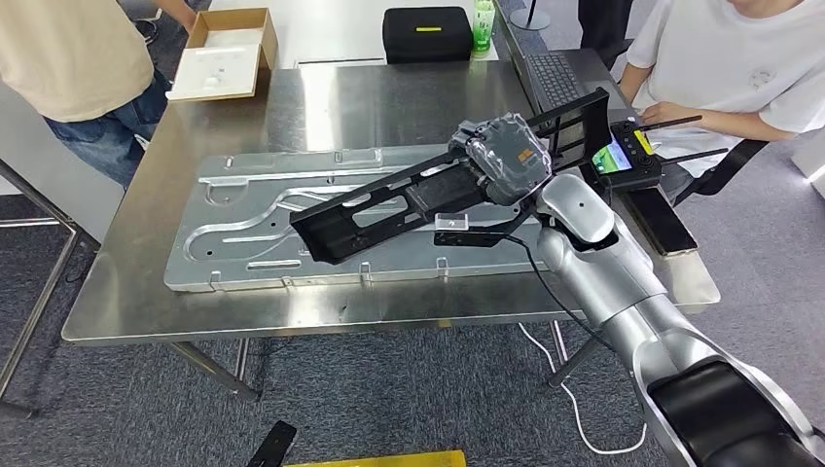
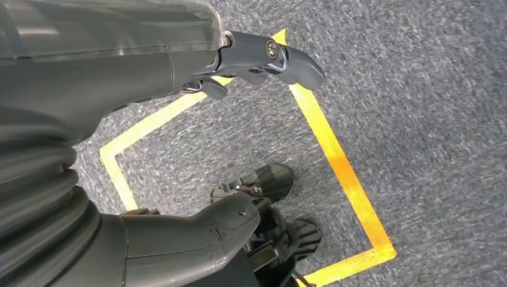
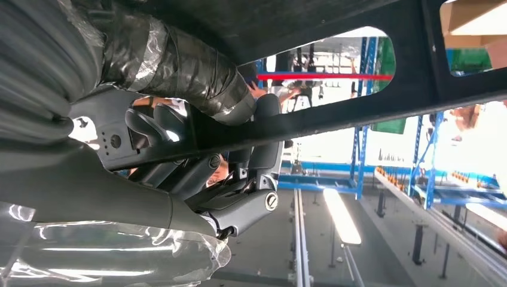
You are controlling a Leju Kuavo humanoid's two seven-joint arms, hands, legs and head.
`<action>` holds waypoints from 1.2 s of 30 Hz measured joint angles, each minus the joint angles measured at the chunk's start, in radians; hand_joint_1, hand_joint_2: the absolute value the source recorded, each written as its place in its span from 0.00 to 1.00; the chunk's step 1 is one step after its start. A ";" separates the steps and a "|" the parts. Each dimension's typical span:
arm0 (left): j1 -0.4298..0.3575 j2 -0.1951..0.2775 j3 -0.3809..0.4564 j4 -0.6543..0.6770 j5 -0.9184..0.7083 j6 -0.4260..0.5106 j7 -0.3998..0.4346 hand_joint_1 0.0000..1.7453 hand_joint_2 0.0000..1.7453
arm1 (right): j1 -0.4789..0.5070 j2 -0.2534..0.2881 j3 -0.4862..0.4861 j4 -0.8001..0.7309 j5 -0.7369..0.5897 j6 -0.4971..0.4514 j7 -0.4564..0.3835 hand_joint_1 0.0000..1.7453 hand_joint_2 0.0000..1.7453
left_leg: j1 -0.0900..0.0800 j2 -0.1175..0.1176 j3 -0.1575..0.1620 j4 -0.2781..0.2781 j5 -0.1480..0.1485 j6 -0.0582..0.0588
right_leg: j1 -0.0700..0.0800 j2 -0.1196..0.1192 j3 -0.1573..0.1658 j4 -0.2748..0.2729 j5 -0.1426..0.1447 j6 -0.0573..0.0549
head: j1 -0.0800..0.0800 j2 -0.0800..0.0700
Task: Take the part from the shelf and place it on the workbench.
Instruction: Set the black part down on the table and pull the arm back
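- One steel desk (image 1: 292,97) spans the head view; no brand or label on it can be read.
- Flat silver panel (image 1: 233,238) with grooves lies on the desk, long axis running left to right, taking up most of the near half.
- Black part (image 1: 389,209), long and flat with slot cutouts, is held above the silver panel. Long axis runs diagonally: the low end points near-left over the panel, the far end rises toward the far-right past the hand. Whether the low end touches the panel, cannot tell.
- Right robot hand (image 1: 501,156) is clamped on the part near its upper half; in the right wrist view its fingers (image 3: 257,161) wrap around an edge bar of the part (image 3: 359,113).
- Left robot hand (image 2: 197,125) hangs over grey carpet with yellow floor tape (image 2: 338,161); fingers apart, nothing in it.
- Black case (image 1: 426,34) with a small yellow label sits at the far edge of the desk, text too small to read.
- Open cardboard box (image 1: 226,53) at the far-left corner.
- Remote controller (image 1: 627,156) with a lit screen at the right edge, screen content unreadable.
- Green bottle (image 1: 484,24) just beside the case, label unreadable.
- Two people stand or sit at the far side.
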 joint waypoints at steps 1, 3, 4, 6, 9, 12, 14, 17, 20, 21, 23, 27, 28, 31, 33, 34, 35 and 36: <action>0.000 0.000 0.000 0.000 0.000 0.000 0.000 0.00 1.00 | 0.000 0.000 0.000 0.000 0.000 0.000 0.000 1.00 1.00 | 0.002 0.001 -0.023 0.051 -0.029 -0.004 | -0.001 -0.001 0.002 -0.002 0.000 -0.004 | 0.000 0.000; -0.001 0.000 0.000 0.000 0.001 -0.001 -0.001 0.00 1.00 | 0.002 0.000 0.000 0.001 0.000 0.000 0.000 1.00 1.00 | 0.004 0.003 -0.085 0.185 -0.087 -0.010 | 0.001 -0.002 0.001 -0.001 0.000 -0.007 | 0.000 0.000; 0.000 0.000 0.000 0.000 0.001 -0.001 -0.001 0.00 1.00 | 0.003 0.000 0.000 0.002 0.000 0.000 -0.001 1.00 1.00 | 0.005 0.003 -0.108 0.230 -0.098 -0.010 | 0.002 -0.002 0.001 0.000 -0.001 -0.008 | 0.000 0.000; 0.001 0.000 0.000 0.000 0.001 -0.001 -0.001 0.00 1.00 | 0.004 0.000 0.001 0.004 0.000 0.001 -0.001 1.00 1.00 | 0.005 0.003 -0.101 0.211 -0.065 -0.008 | 0.003 -0.002 0.001 0.002 -0.002 -0.008 | 0.000 0.000; -0.003 0.001 0.000 0.000 0.000 -0.003 -0.001 0.00 1.00 | 0.004 0.000 0.001 0.003 0.001 0.007 -0.001 1.00 1.00 | 0.001 0.003 -0.003 0.010 0.022 0.006 | 0.006 -0.001 0.003 0.006 -0.006 -0.003 | 0.000 0.000; -0.004 0.002 0.000 0.000 -0.002 -0.004 -0.001 0.00 1.00 | 0.006 0.000 0.004 0.001 0.003 0.017 -0.003 1.00 1.00 | -0.004 0.002 0.020 -0.046 0.031 0.016 | 0.008 -0.001 0.000 0.004 -0.005 0.011 | 0.000 0.000; -0.004 0.002 0.000 0.000 -0.004 -0.004 -0.001 0.00 1.00 | 0.008 -0.001 0.007 -0.005 0.004 0.020 -0.004 1.00 1.00 | 0.001 0.002 0.025 -0.056 0.036 0.026 | 0.007 -0.001 -0.002 0.010 -0.012 0.022 | 0.000 0.000; -0.006 0.002 0.000 0.000 -0.003 -0.004 -0.003 0.00 1.00 | 0.009 -0.004 0.009 -0.013 0.003 0.028 -0.006 1.00 1.00 | 0.005 0.003 0.032 -0.066 0.040 0.038 | 0.003 0.001 -0.063 0.139 -0.084 0.034 | 0.001 0.000; -0.006 0.001 0.000 0.000 -0.001 -0.004 -0.003 0.00 1.00 | 0.023 -0.006 0.013 -0.017 0.003 0.035 -0.009 1.00 1.00 | 0.005 0.001 0.032 -0.064 0.037 0.040 | -0.001 0.001 -0.141 0.281 -0.123 0.040 | 0.001 0.000; -0.005 0.001 0.000 0.000 -0.001 -0.004 -0.003 0.00 1.00 | 0.026 -0.007 0.014 -0.017 0.003 0.035 -0.010 1.00 1.00 | 0.005 0.000 0.033 -0.062 0.036 0.039 | -0.002 0.001 -0.137 0.264 -0.099 0.040 | 0.001 0.000; -0.005 0.001 0.000 0.000 -0.001 -0.004 -0.003 0.00 1.00 | 0.026 -0.007 0.014 -0.022 0.003 0.035 -0.010 1.00 1.00 | 0.005 -0.001 0.034 -0.056 0.028 0.033 | -0.003 0.001 -0.083 0.138 -0.026 0.036 | 0.001 0.000; -0.010 -0.001 0.000 0.000 0.001 0.001 -0.001 0.00 1.00 | 0.023 -0.008 0.017 -0.028 0.003 0.037 -0.011 1.00 1.00 | 0.000 -0.002 0.032 -0.047 0.017 0.016 | 0.007 0.002 -0.023 0.011 0.006 0.020 | 0.001 0.000; -0.010 -0.001 0.000 0.000 0.003 0.006 0.003 0.00 1.00 | 0.024 -0.008 0.017 -0.028 0.003 0.038 -0.011 1.00 1.00 | 0.000 -0.002 0.032 -0.048 0.017 0.013 | 0.007 0.002 -0.023 0.011 0.006 0.015 | 0.000 0.000; -0.010 -0.001 0.001 0.000 0.010 0.021 0.017 0.00 1.00 | 0.024 -0.010 0.018 -0.033 0.003 0.040 -0.011 1.00 1.00 | 0.003 0.001 0.013 0.003 -0.021 -0.002 | 0.001 0.001 -0.014 0.003 0.006 -0.002 | 0.000 0.000; -0.011 -0.001 0.002 0.000 0.013 0.025 0.020 0.00 1.00 | 0.026 -0.010 0.018 -0.036 0.003 0.040 -0.011 1.00 1.00 | 0.005 0.003 -0.043 0.126 -0.080 -0.010 | 0.002 0.001 -0.009 0.001 0.003 -0.011 | 0.000 0.000; -0.010 -0.001 0.002 0.000 0.014 0.026 0.020 0.00 1.00 | 0.028 -0.010 0.018 -0.036 0.003 0.040 -0.011 1.00 1.00 | 0.006 0.003 -0.077 0.191 -0.104 -0.013 | 0.003 0.001 -0.007 0.001 0.002 -0.013 | 0.000 0.000; -0.010 -0.001 0.002 0.000 0.014 0.026 0.020 0.00 1.00 | 0.031 -0.010 0.019 -0.036 0.003 0.041 -0.011 1.00 1.00 | 0.007 0.003 -0.102 0.236 -0.115 -0.015 | 0.004 0.001 -0.006 0.002 0.000 -0.015 | 0.000 0.000; -0.009 -0.001 0.003 0.000 0.014 0.026 0.019 0.00 1.00 | 0.034 -0.010 0.019 -0.036 0.003 0.042 -0.011 1.00 1.00 | 0.007 0.003 -0.110 0.245 -0.105 -0.014 | 0.005 0.001 -0.004 0.003 -0.002 -0.016 | 0.000 0.000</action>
